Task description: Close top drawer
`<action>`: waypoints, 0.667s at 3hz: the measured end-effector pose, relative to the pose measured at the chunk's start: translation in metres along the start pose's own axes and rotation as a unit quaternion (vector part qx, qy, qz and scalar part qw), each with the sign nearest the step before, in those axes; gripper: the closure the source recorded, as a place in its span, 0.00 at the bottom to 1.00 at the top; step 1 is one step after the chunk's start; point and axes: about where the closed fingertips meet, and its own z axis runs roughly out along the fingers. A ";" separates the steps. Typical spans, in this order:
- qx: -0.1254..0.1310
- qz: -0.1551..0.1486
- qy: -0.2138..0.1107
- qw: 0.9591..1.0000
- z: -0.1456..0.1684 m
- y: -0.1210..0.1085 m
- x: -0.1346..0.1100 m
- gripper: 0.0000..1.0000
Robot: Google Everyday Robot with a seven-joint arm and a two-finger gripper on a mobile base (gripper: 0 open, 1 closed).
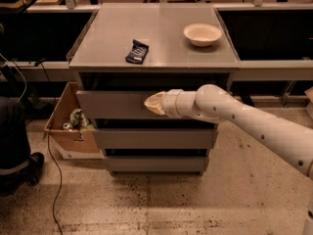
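The top drawer [110,105] is the uppermost grey front of the grey cabinet [156,38]. It stands out a little from the cabinet body, with a dark gap above it. My gripper [150,103] is at the end of the white arm that reaches in from the right. It is right at the middle of the top drawer's front panel, and looks to touch it.
A dark packet [137,51] and a white bowl [202,34] sit on the cabinet top. Two more grey drawer fronts [154,138] lie below. A cardboard box [68,126] with trash stands left of the cabinet. A person's leg [14,146] is at the far left.
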 end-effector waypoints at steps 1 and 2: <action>-0.022 0.042 0.005 0.999 -0.055 0.009 0.003 1.00; -0.063 0.083 0.023 0.994 -0.122 0.030 0.004 1.00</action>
